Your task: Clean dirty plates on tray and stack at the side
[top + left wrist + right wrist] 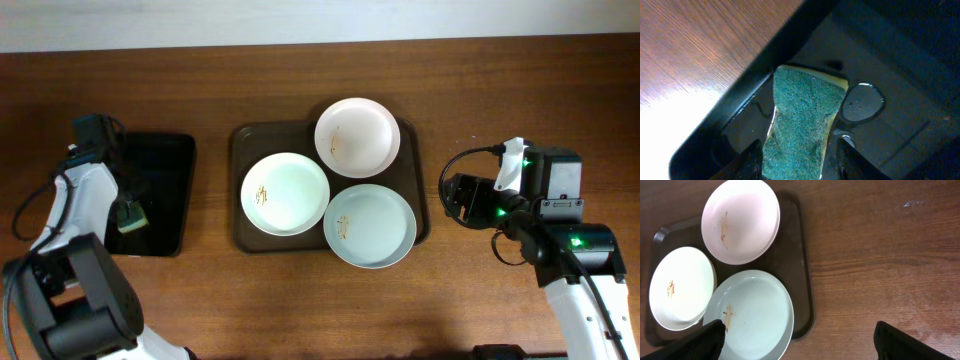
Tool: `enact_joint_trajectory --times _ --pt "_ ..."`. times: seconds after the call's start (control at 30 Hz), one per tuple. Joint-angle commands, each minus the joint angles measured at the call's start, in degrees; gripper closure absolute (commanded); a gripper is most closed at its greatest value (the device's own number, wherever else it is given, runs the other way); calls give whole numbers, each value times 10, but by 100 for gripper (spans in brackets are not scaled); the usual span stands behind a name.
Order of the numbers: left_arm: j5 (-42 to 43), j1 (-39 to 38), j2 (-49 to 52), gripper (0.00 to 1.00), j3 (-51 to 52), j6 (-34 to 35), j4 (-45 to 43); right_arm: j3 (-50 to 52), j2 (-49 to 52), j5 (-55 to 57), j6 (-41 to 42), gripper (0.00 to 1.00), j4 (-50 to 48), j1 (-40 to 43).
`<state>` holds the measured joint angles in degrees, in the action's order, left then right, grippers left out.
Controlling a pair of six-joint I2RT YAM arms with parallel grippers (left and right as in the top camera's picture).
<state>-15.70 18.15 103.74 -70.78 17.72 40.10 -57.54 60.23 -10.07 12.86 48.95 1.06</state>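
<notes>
Three white plates lie on the dark brown tray (238,185): one at the back (357,137), one at the left (285,193), one at the front right (370,225). Each has a small brown smear. In the right wrist view they show as the back plate (740,220), the left plate (681,287) and the front plate (755,315) on the tray (802,280). My left gripper (797,162) is closing on a green sponge (805,120) low in the black tray (900,65). My right gripper (800,345) is open and empty, right of the brown tray.
The smaller glossy black tray (165,190) lies left of the brown tray, with the sponge (130,215) at its left edge. Small water puddles (862,102) sit in it. Bare wooden table (450,110) lies right of the brown tray, by the right arm (545,205).
</notes>
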Motion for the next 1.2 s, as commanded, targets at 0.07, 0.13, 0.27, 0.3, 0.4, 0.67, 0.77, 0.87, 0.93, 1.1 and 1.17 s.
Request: enact_joint_trajectory --times 0.07,0.13,0.27,0.3,0.4,0.67,0.77,0.87,0.93,1.1,1.17 --pt "-7 4 63 66 -5 -11 -8 -12 2 -3 -4 6 2 -3" --pt "-9 15 73 67 -5 -8 -10 -12 2 -3 -4 6 3 -3" --pt "5 29 104 61 -5 -7 -16 -12 2 -3 -4 7 3 -3" --pt "20 29 106 61 -5 -7 -22 -12 2 -3 -4 7 3 -3" --pt "31 29 106 99 -5 -7 -25 -12 2 -3 -4 9 3 -3" --pt "121 19 -33 99 -115 -46 97 -74 3 -85 46 30 -40 -16" --pt "121 3 -69 99 -115 -50 121 -108 50 -81 52 31 -78 -90" --pt "134 -40 -70 99 -115 -68 131 -228 202 -73 63 35 -67 -181" --pt "134 -69 -70 99 -115 -88 129 -281 273 -73 73 37 -54 -210" --pt "148 -143 -70 99 -115 -119 119 -303 447 -76 117 46 -57 -260" --pt "236 -172 -70 99 -115 -146 88 -303 511 -80 132 46 -59 -271"
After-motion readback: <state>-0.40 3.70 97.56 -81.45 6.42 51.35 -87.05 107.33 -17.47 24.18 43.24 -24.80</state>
